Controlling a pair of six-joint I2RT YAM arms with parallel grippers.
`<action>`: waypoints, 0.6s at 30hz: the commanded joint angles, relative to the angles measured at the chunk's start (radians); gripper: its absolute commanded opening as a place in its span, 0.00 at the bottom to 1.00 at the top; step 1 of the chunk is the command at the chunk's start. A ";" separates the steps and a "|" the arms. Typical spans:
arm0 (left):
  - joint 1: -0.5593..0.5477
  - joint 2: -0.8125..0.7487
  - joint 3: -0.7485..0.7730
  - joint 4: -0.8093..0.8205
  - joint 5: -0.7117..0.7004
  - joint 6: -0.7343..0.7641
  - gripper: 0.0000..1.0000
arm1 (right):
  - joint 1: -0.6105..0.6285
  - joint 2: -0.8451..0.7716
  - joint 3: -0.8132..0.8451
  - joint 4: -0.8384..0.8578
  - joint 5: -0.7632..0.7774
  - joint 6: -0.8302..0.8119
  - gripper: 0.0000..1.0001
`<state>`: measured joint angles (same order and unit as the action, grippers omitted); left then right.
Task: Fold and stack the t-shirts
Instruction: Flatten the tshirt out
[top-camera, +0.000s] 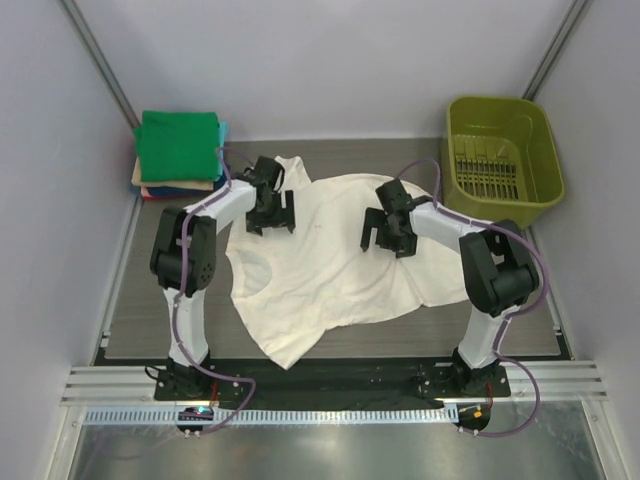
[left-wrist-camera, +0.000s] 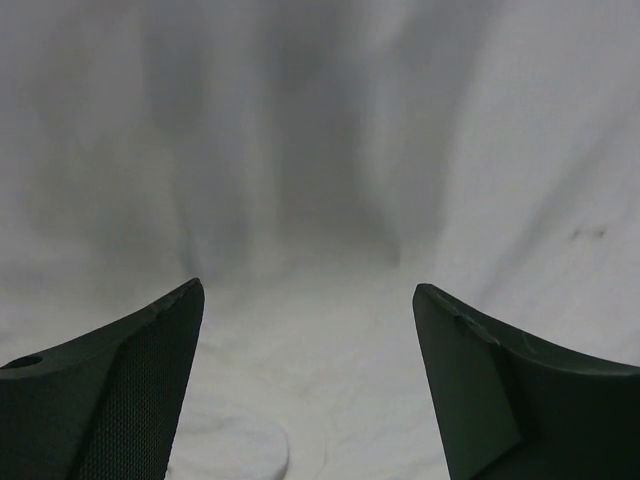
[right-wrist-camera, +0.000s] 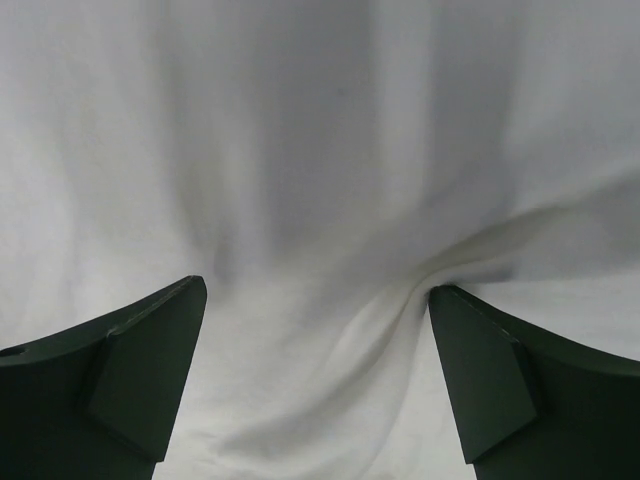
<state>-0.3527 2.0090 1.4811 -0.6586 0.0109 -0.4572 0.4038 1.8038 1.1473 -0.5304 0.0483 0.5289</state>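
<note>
A cream t-shirt (top-camera: 330, 265) lies spread out and rumpled across the middle of the table. My left gripper (top-camera: 270, 215) is down on its upper left part, near the collar. Its jaws stand open, with only flat cloth (left-wrist-camera: 300, 150) between the fingers (left-wrist-camera: 150, 380). My right gripper (top-camera: 385, 232) rests on the shirt's upper right part, also open. A ridge of cloth (right-wrist-camera: 400, 320) runs up to its right fingertip (right-wrist-camera: 470, 360). Folded t-shirts are stacked at the back left, with a green one (top-camera: 178, 145) on top and light blue and tan edges showing beneath.
An olive-green plastic basket (top-camera: 500, 160) stands at the back right corner. Grey walls close in both sides. One of the shirt's sleeves points toward the table's front edge (top-camera: 290, 355), near the arm bases.
</note>
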 joint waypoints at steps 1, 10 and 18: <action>0.064 0.149 0.280 -0.067 -0.112 0.054 0.86 | 0.006 0.182 0.096 0.107 -0.110 0.028 1.00; 0.074 0.406 1.116 -0.465 -0.152 0.134 0.93 | 0.009 0.319 0.554 -0.092 -0.145 0.016 1.00; -0.078 -0.182 0.216 -0.201 -0.120 0.011 0.96 | 0.001 0.079 0.410 -0.137 0.013 -0.027 1.00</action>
<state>-0.3836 1.9781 1.9495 -0.9283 -0.1482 -0.3817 0.4065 2.0399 1.5879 -0.6331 -0.0166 0.5247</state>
